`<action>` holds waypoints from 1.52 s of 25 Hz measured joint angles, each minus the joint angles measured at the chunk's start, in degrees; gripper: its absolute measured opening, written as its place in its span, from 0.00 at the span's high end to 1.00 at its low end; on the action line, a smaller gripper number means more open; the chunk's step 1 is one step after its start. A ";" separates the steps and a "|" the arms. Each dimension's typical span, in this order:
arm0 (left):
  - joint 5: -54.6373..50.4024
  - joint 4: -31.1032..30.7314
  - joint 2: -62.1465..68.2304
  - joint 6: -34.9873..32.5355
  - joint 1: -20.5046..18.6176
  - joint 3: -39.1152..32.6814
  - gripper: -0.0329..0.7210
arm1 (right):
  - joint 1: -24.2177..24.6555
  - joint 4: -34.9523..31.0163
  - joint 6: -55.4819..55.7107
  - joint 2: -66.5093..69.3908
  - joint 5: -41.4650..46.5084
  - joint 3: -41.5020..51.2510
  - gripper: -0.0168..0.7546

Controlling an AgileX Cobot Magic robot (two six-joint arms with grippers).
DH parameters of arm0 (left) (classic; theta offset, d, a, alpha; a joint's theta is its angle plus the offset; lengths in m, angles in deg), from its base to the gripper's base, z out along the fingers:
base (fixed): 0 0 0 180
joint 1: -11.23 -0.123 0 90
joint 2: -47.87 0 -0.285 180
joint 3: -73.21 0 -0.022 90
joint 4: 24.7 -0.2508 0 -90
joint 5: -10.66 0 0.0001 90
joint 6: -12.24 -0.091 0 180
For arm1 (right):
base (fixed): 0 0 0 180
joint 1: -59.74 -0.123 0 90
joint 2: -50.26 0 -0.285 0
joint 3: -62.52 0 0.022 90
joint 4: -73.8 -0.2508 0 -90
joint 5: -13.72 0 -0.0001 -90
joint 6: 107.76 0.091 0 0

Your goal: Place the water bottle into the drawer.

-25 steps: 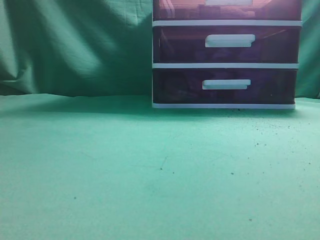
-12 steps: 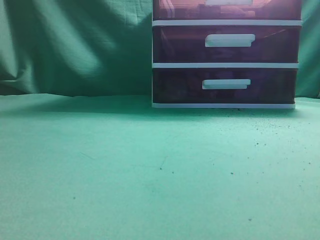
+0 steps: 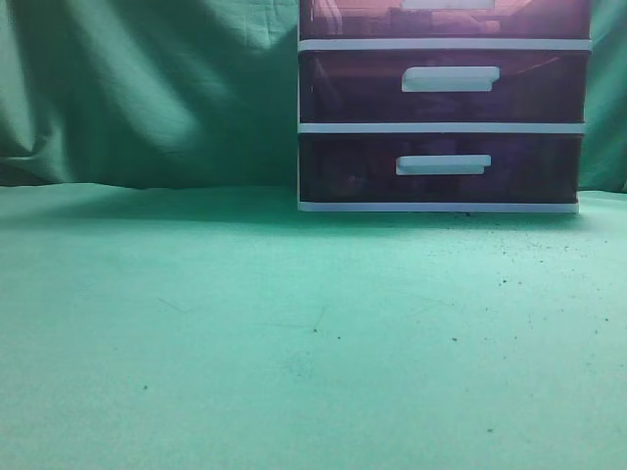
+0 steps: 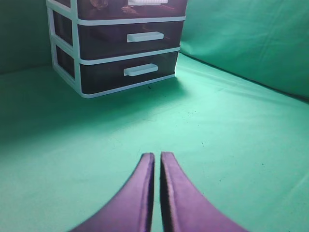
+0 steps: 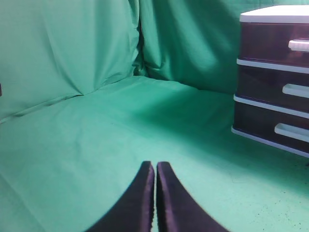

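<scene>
The white-framed drawer unit stands at the back right of the green table. Its top drawer (image 3: 372,18) is cut off by the upper edge in the exterior view and appears closed; it also shows in the left wrist view (image 4: 101,6) and the right wrist view (image 5: 263,41). No water bottle shows in any view. My left gripper (image 4: 157,155) is shut and empty, above the green cloth, well short of the unit. My right gripper (image 5: 155,164) is shut and empty, over the cloth to the left of the unit. Neither gripper shows in the exterior view.
The two lower drawers (image 3: 343,88) (image 3: 343,168) are closed, each with a white bar handle. Green cloth covers the table (image 3: 294,323) and hangs as a backdrop (image 3: 147,88) behind and to the sides.
</scene>
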 joint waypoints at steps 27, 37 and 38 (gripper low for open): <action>0.00 0.00 0.00 0.00 0.00 0.00 0.96 | 26.68 31.04 23.48 -3.59 -16.69 20.47 0.98; 0.00 0.00 0.00 0.00 0.00 0.00 0.96 | 28.47 30.65 26.77 -3.59 -9.75 20.50 0.98; 0.00 0.00 0.00 0.00 0.00 0.00 0.96 | 28.42 30.65 26.88 -3.59 -9.62 20.50 0.98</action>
